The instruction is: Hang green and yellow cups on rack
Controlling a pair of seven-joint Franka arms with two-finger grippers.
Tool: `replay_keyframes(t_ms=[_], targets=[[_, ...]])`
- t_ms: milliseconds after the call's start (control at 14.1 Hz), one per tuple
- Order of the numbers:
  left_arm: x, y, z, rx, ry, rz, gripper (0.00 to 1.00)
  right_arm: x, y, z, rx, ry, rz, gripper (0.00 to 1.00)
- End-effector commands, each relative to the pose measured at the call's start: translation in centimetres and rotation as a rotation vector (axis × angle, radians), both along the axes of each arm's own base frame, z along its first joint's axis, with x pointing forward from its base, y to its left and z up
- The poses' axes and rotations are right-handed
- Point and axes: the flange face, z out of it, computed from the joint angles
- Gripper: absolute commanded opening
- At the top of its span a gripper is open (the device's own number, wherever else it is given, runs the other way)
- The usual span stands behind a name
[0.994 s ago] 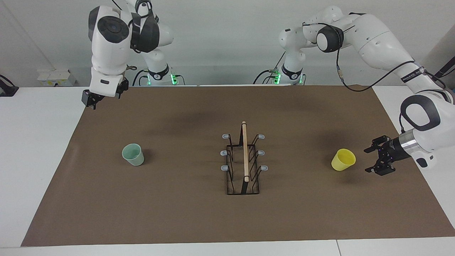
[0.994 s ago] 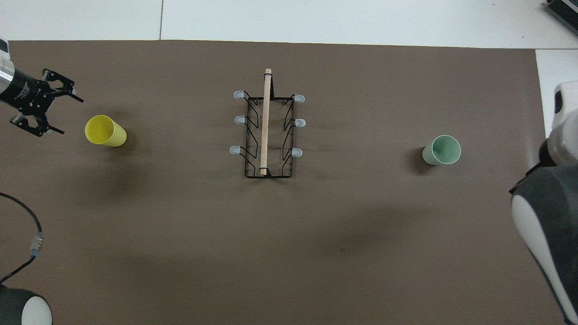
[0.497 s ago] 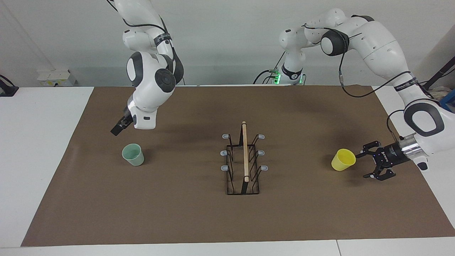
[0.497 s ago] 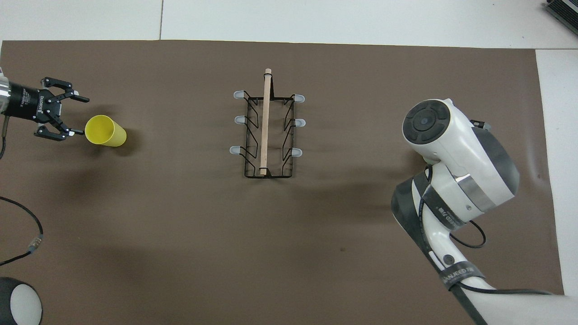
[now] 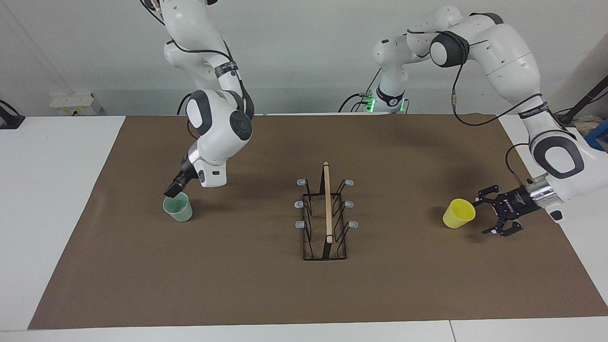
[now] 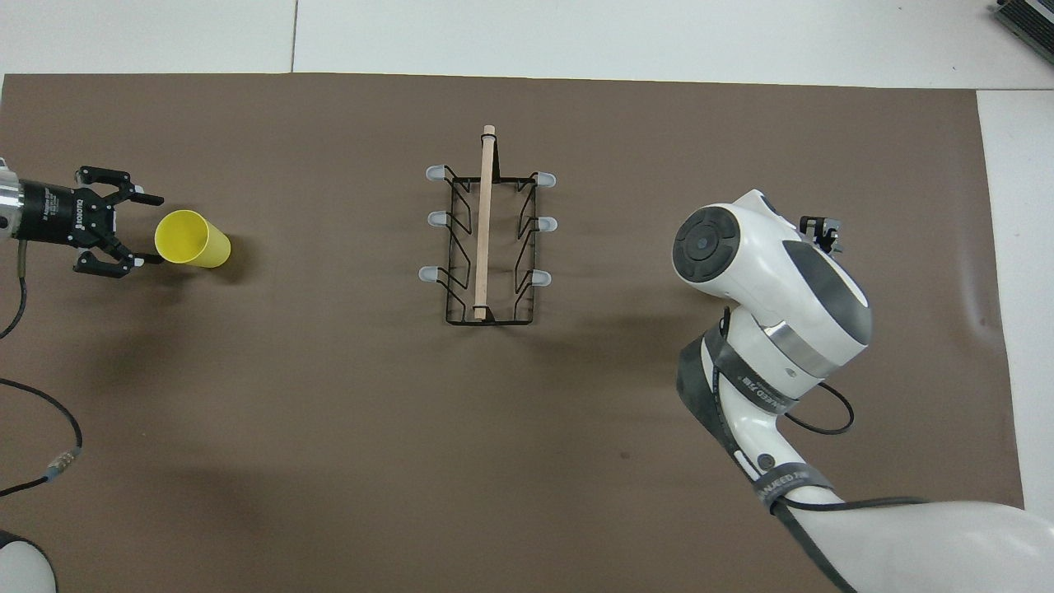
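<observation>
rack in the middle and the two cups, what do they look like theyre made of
The narrow black wire rack looks like thin coated metal, going by its bent rods. Its long top bar looks like pale bare wood, and the six grey peg tips seem rubber or plastic. The pale mint green tapered cup and the bright yellow tapered cup look like matte plastic: even colour, thin rims.

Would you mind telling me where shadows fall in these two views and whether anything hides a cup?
Facing view: soft, even light; a faint shadow lies beside the green cup toward the rack. Overhead view: the right arm covers the green cup entirely; the yellow cup shows plainly, a dim shadow beside it.
</observation>
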Motion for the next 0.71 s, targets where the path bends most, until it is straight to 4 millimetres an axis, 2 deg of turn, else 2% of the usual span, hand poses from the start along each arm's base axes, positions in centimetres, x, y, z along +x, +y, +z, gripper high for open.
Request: replay_keyframes(t_ms=[0,213,355,426,639], targets=[[-2.9,0.2,-0.2,-0.078,0.000,0.092,0.96,0.4,1.8,-2.8,-0.044,0.022,0.094,1.00],[-5.3,0.1,-1.6,-0.187,-0.012,0.163,1.00,0.4,2.0,-4.8,-0.066,0.032,0.099,1.00],[-7.0,-0.2,-3.4,-0.217,-0.050,0.228,1.00,0.4,2.3,-5.9,-0.060,0.022,0.107,1.00],[-7.8,-0.9,-4.4,-0.231,-0.067,0.246,1.00,0.3,2.3,-6.4,-0.057,0.015,0.102,1.00],[-8.8,-1.9,-5.3,-0.316,-0.089,0.352,1.00,0.4,2.6,-7.1,-0.046,-0.004,0.099,1.00]])
